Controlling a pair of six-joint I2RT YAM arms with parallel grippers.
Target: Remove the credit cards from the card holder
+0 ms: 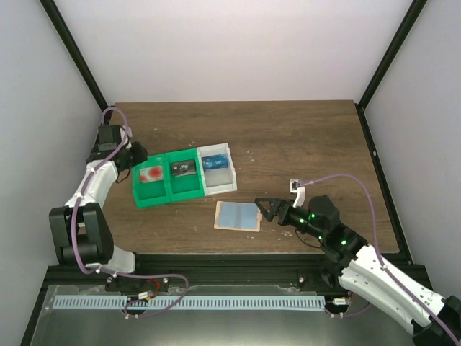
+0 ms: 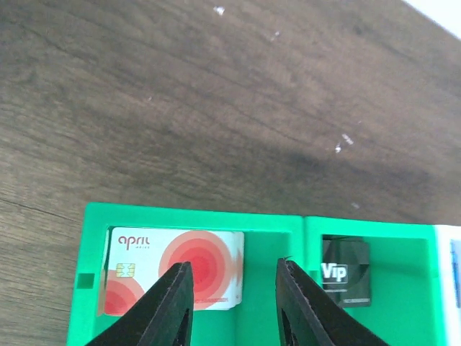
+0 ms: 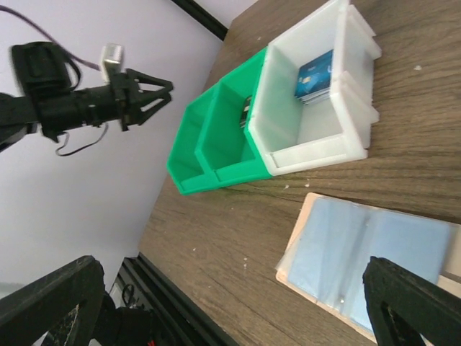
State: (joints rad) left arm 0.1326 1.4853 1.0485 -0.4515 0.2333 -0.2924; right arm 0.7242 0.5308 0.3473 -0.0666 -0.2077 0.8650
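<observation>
Beneath the left tool (image 2: 234, 265) lies the pale card (image 2: 144, 261).

Likely a lab: white-walled enclosure (image 1: 216, 43) around a wooden table (image 1: 288, 137).

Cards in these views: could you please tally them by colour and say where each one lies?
Pale card with red circles: 1, in the green tray's left compartment
Black card: 1, in the tray's other compartment
Blue card: 1, in the white box
Total: 3 cards; none shows in the open card holder.
</observation>
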